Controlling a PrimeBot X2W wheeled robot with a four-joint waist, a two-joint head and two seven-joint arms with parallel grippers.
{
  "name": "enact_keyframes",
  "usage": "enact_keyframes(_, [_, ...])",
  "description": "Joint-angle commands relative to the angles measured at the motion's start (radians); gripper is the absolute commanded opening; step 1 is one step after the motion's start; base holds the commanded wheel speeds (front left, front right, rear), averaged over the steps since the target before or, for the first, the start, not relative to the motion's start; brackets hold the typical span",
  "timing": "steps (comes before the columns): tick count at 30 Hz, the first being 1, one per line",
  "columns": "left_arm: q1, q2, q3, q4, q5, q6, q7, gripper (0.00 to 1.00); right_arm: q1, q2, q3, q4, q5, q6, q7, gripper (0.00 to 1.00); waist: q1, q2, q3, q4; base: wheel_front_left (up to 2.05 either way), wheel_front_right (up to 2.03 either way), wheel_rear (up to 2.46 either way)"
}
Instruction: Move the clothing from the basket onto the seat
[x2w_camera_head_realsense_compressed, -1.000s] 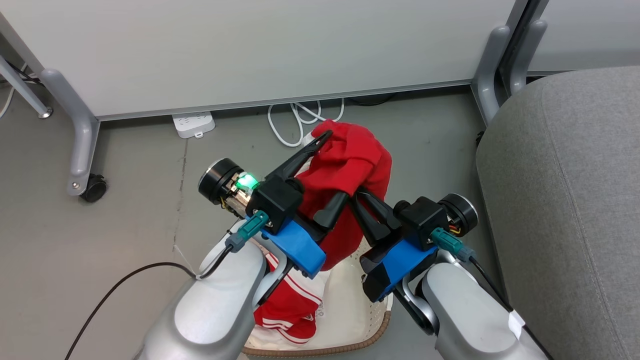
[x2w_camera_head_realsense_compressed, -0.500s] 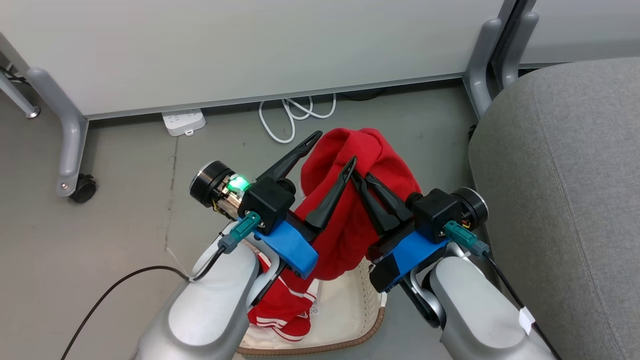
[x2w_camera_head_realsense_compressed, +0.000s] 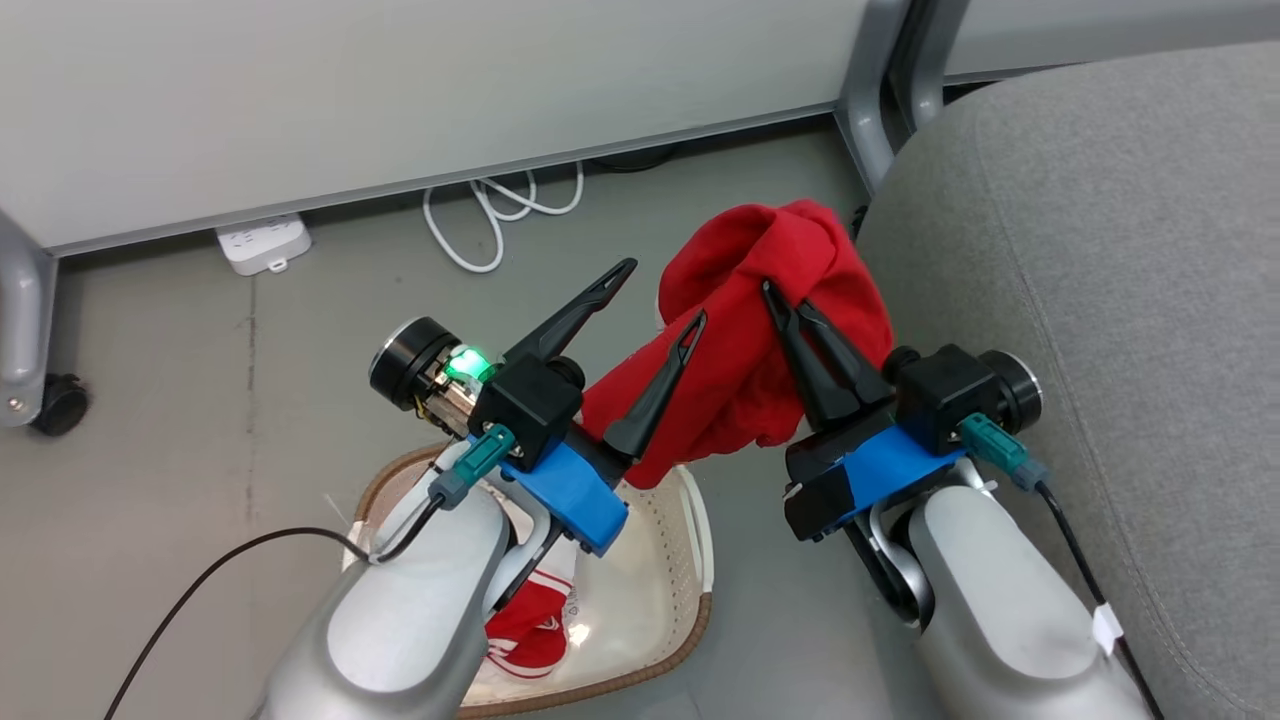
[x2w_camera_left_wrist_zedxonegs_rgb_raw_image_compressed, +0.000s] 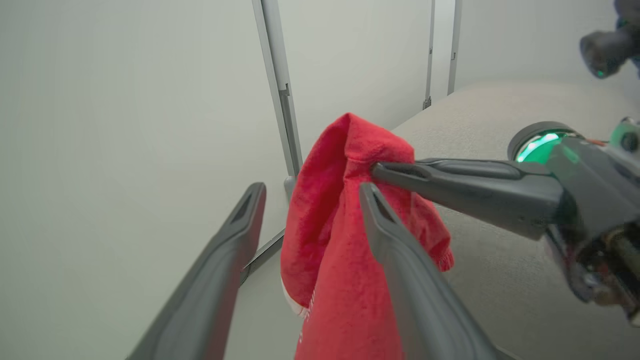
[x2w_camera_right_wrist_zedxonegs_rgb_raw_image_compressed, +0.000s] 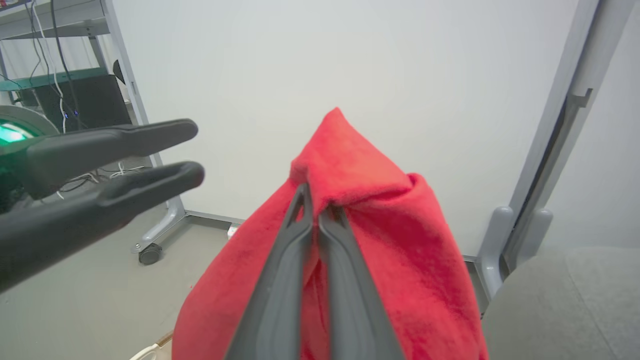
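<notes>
"Clothing first: where is it now?"

"Biggest thing first. The seat (x2w_camera_head_realsense_compressed: 1100, 250) lies along the right of my head view, nearer than a second ago, because I have turned toward it. The basket (x2w_camera_head_realsense_compressed: 690, 520) sits on the floor under my left forearm. The plain red garment (x2w_camera_head_realsense_compressed: 770, 330) is up in the air between basket and seat, its top just beside the seat's edge but not on it. The striped garment (x2w_camera_head_realsense_compressed: 525, 635) lies low in the basket, untouched."

"Who's holding the red one?"

"My right gripper (x2w_camera_head_realsense_compressed: 785, 296) alone. Its fingers are pressed together on a fold near the top, and the rest hangs from there. A second ago that cloth bulged between the fingers of my left gripper (x2w_camera_head_realsense_compressed: 664, 292) — now they stand spread wide with nothing between them. The inner finger is close beside the fabric, and I cannot tell whether it touches."

"What does that mean for the job?"

"The red piece rides on one arm now, I'd judge, ready to swing over the seat. The left is free to go back for the striped one."
</notes>
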Motion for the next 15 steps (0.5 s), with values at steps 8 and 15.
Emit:
enact_keyframes(8, [-0.024,0.021,-0.026,-0.004,0.005,0.001,-0.003,1.00,0.029,-0.001,-0.107,-0.065,-0.027,-0.001,-0.001,0.00,0.0000,0.0000,0.047,-0.129,0.00,0.00,0.00])
enact_keyframes(15, [-0.032,0.025,-0.054,-0.006,-0.001,0.001,-0.003,1.00,0.058,0.000,-0.194,-0.116,-0.044,-0.001,-0.001,0.00,0.0000,0.0000,0.067,-0.211,0.00,0.00,0.00])
